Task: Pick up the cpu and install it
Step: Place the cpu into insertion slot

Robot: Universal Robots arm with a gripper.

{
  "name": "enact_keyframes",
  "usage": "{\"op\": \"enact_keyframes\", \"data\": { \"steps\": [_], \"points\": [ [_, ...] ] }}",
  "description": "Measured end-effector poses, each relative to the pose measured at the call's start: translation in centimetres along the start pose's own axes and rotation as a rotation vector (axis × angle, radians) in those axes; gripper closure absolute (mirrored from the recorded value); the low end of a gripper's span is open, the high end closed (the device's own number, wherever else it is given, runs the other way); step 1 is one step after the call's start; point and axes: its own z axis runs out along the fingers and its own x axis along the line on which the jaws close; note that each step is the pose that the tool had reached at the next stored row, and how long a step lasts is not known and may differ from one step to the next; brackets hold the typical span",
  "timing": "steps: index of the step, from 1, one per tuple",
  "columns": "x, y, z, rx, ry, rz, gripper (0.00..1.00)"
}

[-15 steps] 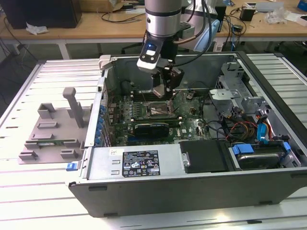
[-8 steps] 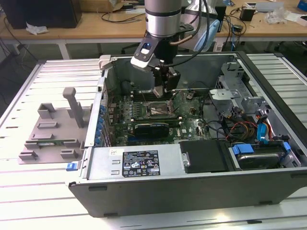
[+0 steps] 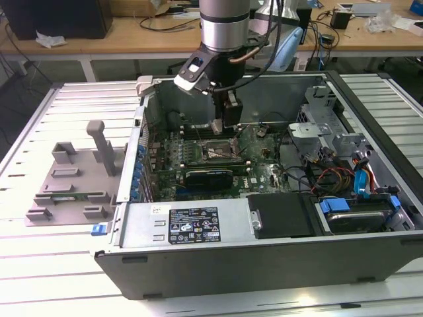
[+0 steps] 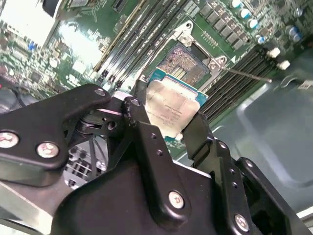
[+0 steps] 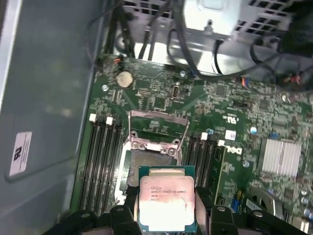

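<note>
The cpu [image 4: 171, 104], a thin square chip with a silvery top and a green edge, hangs between the fingers of my gripper [image 4: 168, 116], which is shut on it. In the first wrist view the cpu [image 5: 166, 201] sits just above the open socket [image 5: 146, 161], slightly off to one side, and my gripper [image 5: 168, 218] holds its two opposite edges. The socket's metal frame [image 5: 157, 122] is flipped up. In the exterior view my gripper [image 3: 225, 124] hovers inside the computer case [image 3: 264, 257], a little above the socket [image 3: 215, 152] on the green motherboard.
Memory slots [image 5: 102, 161] flank the socket on both sides. A long black card [image 3: 208, 177] lies in front of the socket. A drive cage [image 3: 330, 132] and cables [image 3: 330, 178] fill the case on the exterior view's right. A grey plastic tray [image 3: 73, 178] stands outside on the left.
</note>
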Motion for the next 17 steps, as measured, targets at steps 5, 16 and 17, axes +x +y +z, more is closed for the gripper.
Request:
{"op": "enact_keyframes", "data": {
  "steps": [5,16,17],
  "points": [
    [0.0,0.0,0.04,0.0,-0.0035,0.103,0.46],
    [0.07,-0.06,1.53,-0.0036,-0.0033,0.07,0.46],
    [0.07,-0.07,1.75,-0.0036,-0.0029,0.057,0.46]
  ]
}}
